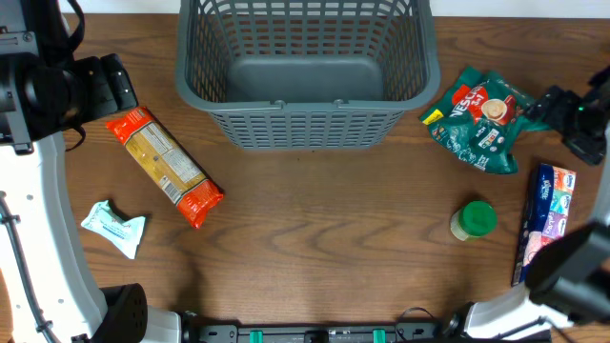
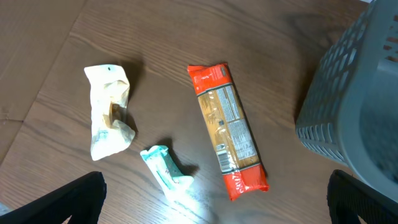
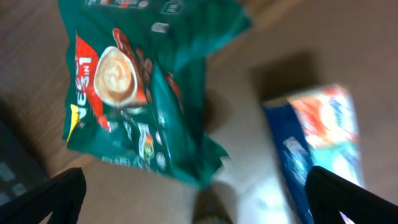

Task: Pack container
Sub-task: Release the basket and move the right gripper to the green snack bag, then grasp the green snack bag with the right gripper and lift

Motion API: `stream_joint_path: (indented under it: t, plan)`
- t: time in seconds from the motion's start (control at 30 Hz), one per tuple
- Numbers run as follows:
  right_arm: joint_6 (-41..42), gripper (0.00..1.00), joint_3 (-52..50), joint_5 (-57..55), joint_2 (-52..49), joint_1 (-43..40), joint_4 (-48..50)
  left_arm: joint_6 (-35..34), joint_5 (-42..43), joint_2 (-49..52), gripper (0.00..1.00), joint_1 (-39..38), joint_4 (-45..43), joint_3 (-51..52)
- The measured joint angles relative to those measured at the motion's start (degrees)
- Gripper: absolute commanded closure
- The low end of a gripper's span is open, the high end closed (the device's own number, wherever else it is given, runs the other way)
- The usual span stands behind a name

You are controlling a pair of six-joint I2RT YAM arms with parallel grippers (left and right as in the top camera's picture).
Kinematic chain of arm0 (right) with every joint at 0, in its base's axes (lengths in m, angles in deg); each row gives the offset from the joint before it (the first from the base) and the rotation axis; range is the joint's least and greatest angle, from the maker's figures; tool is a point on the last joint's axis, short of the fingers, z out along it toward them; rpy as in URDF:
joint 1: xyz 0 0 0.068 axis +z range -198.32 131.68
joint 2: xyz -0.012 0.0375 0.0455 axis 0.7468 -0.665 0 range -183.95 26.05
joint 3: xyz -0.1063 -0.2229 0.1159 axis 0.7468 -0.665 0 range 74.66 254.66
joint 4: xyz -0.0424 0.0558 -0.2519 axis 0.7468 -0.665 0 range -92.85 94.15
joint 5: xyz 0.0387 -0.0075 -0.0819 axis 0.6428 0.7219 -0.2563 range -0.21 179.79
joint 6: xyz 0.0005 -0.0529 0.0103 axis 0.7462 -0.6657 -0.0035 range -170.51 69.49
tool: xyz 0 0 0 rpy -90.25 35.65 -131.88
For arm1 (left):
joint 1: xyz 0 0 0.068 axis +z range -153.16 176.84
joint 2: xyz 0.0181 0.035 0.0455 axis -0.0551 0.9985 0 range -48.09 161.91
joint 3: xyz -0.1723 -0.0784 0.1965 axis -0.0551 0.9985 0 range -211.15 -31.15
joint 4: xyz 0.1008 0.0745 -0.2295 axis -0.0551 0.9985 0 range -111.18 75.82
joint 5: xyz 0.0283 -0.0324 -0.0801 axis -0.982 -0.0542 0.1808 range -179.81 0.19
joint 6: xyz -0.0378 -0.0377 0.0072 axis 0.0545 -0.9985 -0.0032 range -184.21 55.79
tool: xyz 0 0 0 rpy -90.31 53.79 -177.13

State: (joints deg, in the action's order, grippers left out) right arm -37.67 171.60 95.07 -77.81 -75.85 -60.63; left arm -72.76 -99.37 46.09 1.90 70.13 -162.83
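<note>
Container [image 1: 305, 124]: far centre of table [image 1: 315, 238]. Pasta packet [image 1: 164, 167] left of it; coffee bag [image 1: 481, 119] right; jar [image 1: 474, 219] near right. Left gripper [image 2: 217, 199], right gripper [image 3: 199, 199]: jaws wide apart, holding nothing

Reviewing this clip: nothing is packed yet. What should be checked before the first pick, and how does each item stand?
1. Container upright, base bare: ok.
2. Left gripper open, nothing held: ok.
3. Right gripper open, nothing held: ok.
4. Pasta packet lying apart from the sachet: ok.
5. Coffee bag apart from the blue box: ok.
6. Green-lidded jar closed tight: cannot tell.
</note>
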Motion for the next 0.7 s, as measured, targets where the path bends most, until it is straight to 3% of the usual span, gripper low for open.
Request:
stream_joint_path:
  t: [0.27,0.53,0.6,0.7]
  plan:
    - [-6.1,0.01,0.0,10.0,-15.5,0.0,6.5,0.7,0.1,0.0,0.01,0.0,0.1,0.0]
    - [-9.0,0.01,0.1,15.0,-21.9,0.1,11.1,0.9,0.2,0.0,0.01,0.0,0.1,0.0]
    - [-9.4,0.19,0.2,16.2,-22.6,0.3,12.3,0.9,0.2,0.0,0.01,0.0,0.1,0.0]
    - [-10.2,0.59,0.6,18.7,-23.7,0.5,13.2,0.9,0.2,0.0,0.02,0.0,0.1,0.0]
